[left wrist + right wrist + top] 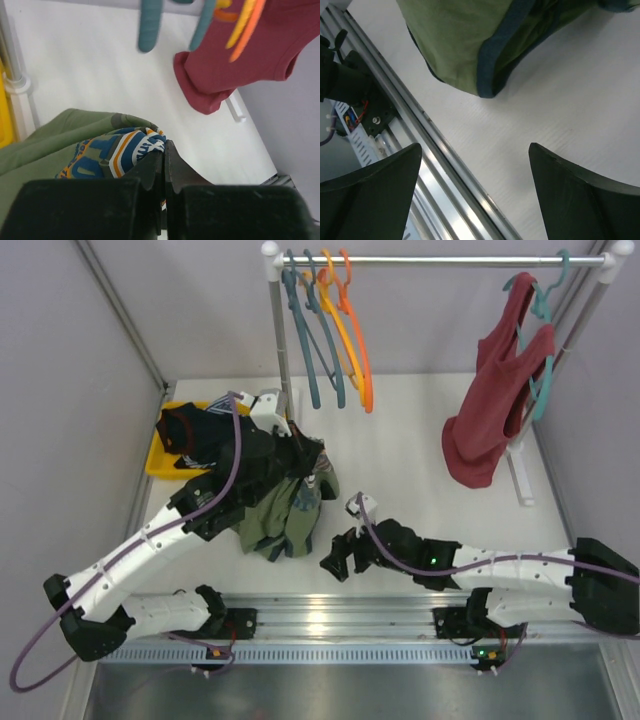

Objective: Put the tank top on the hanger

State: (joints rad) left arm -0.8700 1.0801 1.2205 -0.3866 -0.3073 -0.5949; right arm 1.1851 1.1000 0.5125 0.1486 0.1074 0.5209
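Note:
The olive-green tank top (283, 518) with navy trim hangs bunched from my left gripper (310, 470), lifted above the table's left middle. In the left wrist view my left gripper (164, 150) is shut on the fabric right at the printed patch (117, 155). My right gripper (336, 562) is open and empty, low over the table just right of the garment's hanging bottom. In the right wrist view the trimmed hem (470, 45) lies beyond my right gripper (475, 148). The reddish-orange hanger (360, 350) hangs on the rail, rightmost of the group.
Two teal-grey hangers (310, 340) and a yellow-orange hanger (343, 335) hang beside it on the rack rail (440, 259). A dark red tank top (490, 410) hangs on a teal hanger at right. A yellow bin (160, 455) with dark clothes sits at left. A metal rail (445, 165) edges the table.

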